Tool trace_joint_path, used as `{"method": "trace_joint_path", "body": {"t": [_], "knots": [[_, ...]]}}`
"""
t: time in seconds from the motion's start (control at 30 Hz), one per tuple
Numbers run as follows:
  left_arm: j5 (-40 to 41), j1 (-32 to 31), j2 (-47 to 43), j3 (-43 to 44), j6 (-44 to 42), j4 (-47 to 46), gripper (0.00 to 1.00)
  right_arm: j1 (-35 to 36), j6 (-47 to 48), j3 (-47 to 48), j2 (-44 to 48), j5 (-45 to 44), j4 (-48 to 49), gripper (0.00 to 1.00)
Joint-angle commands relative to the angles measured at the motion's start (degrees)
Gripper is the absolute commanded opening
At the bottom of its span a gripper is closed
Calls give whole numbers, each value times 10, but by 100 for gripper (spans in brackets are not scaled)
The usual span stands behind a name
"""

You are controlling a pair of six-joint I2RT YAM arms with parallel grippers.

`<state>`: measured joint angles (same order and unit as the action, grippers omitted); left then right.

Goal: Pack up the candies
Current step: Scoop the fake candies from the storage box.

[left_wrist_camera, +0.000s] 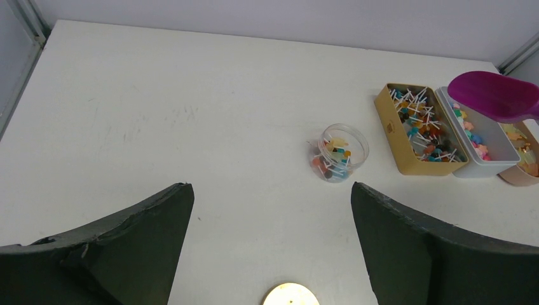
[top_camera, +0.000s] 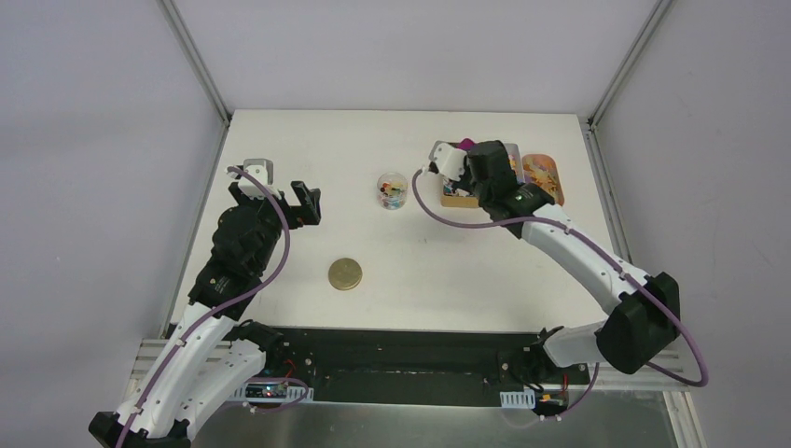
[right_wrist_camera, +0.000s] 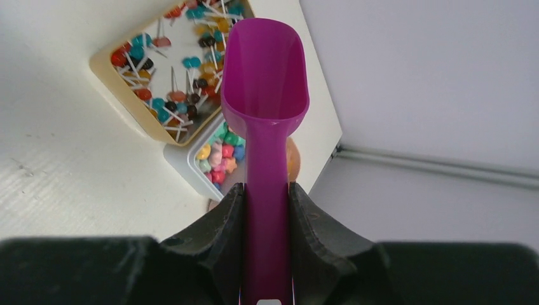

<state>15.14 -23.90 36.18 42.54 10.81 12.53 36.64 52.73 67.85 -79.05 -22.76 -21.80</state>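
The right gripper (right_wrist_camera: pixel 267 197) is clamped on the handle of the magenta scoop (right_wrist_camera: pixel 264 82), whose bowl hangs above the containers to the right of the clear jar (left_wrist_camera: pixel 337 152). The candies (left_wrist_camera: pixel 423 130) lie mostly in those containers. Dark and bright ones on white sticks fill the gold tin (left_wrist_camera: pixel 386 127) nearest the jar. Pastel pieces are in the white tub (left_wrist_camera: pixel 499 143) beyond it, and orange ones in the pink tub (left_wrist_camera: pixel 522 178) farthest off. A few sit inside the jar. The left gripper (left_wrist_camera: pixel 272 190) is spread wide and empty, hovering over the counter (left_wrist_camera: pixel 159 95) near-left of the jar. A round gold lid (top_camera: pixel 345 273) lies on the counter on the jar's near side.
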Motion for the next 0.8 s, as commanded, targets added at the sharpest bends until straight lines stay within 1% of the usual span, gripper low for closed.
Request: {"method": "trace_joint_path", "body": {"t": [0.0, 0.23, 0.33, 0.6, 0.77], "knots": [[3, 3, -7, 0, -12, -5, 99, -46, -73, 33, 15, -4, -54, 0], [-2, 3, -5, 0, -11, -5, 99, -126, -175, 105, -30, 6, -185, 0], [-2, 3, -5, 0, -11, -5, 99, -164, -227, 140, -51, 26, -232, 0], [-5, 3, -4, 0, -11, -5, 99, -254, -303, 201, -80, 40, -319, 0], [-5, 3, -7, 0, -11, -5, 99, -288, -312, 206, -92, 51, -331, 0]]}}
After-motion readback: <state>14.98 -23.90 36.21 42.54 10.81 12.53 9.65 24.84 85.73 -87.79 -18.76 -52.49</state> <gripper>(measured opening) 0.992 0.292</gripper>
